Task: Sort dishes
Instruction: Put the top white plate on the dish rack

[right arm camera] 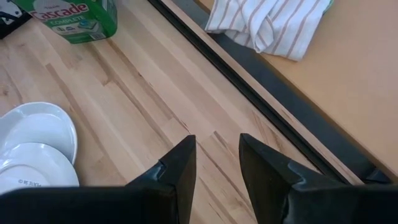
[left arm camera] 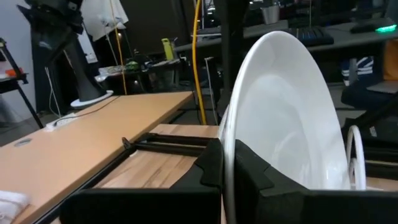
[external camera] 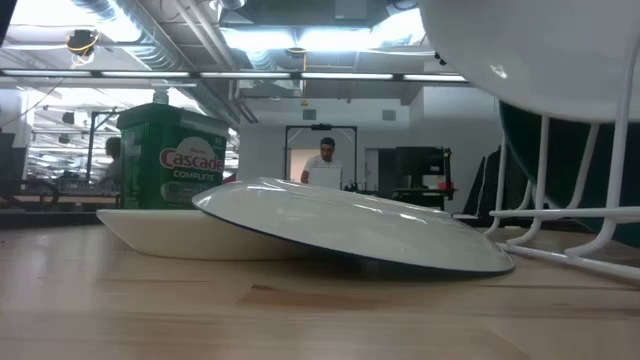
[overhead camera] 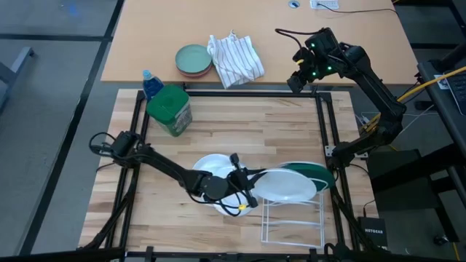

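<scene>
The white plate (overhead camera: 287,186) in the left claw (overhead camera: 251,191) stands on edge, its rim running between the two fingers (left arm camera: 205,171) in the left wrist view and its hollow face turned toward the white wire dish rack (overhead camera: 293,222); seen from above it hangs over the rack's far end, just in front of the dark green plate (overhead camera: 320,173) that already stands upright in the rack. The left claw is clenched on the near rim of that white plate, so the plate reaches out from the claw toward the rack. Behind the claw, two more plates lie flat on the bench (overhead camera: 240,124): a plain white one (overhead camera: 207,166) and, overlapping it, a smaller one (external camera: 350,225) turned face down and tilted, with a dark edge showing in the low view. The bench is pale butcher-block wood framed by black rails, with a green Cascade detergent tub (overhead camera: 170,110) at its far left and a blue-capped bottle (overhead camera: 151,84) beside it. Beyond the frame a tan desk carries a pale green dish stacked on a pinkish one (overhead camera: 194,60) and a striped dish towel (overhead camera: 234,58). The right claw (overhead camera: 301,78) hovers over the bench's far right corner, fingers apart and holding nothing. The low view looks into a lit room with exposed ducts and a person (external camera: 324,162) standing far off.
</scene>
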### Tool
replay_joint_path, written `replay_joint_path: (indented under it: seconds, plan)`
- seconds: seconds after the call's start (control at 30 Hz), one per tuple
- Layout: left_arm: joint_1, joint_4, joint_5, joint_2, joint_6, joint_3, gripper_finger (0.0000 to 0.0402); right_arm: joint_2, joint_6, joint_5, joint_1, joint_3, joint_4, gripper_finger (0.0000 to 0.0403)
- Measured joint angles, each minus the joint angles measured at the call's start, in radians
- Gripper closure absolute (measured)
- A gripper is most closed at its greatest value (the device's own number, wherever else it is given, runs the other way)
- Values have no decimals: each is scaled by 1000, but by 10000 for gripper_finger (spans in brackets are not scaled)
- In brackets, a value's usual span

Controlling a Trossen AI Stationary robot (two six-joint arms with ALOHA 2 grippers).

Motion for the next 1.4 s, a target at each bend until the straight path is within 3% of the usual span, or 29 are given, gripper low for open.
replay_joint_path:
  seconds: [0.27, 0.7, 0.97, 1.1, 1.4]
  plan:
    - [22, -9, 52, 83, 82, 55, 401, 0, 0, 0, 0, 0, 1, 276]
    - [71, -11, 140, 158, 86, 93, 401, 1, -1, 0, 0, -5, 10, 276]
    - [115, -22, 368, 158, 104, 93, 402, 21, -1, -1, 0, -5, 26, 276]
    - [125, -38, 395, 158, 100, 93, 401, 39, -5, -1, 0, -5, 26, 276]
    - [135, -37, 416, 158, 80, 93, 355, 86, -8, 0, 0, -5, 33, 276]
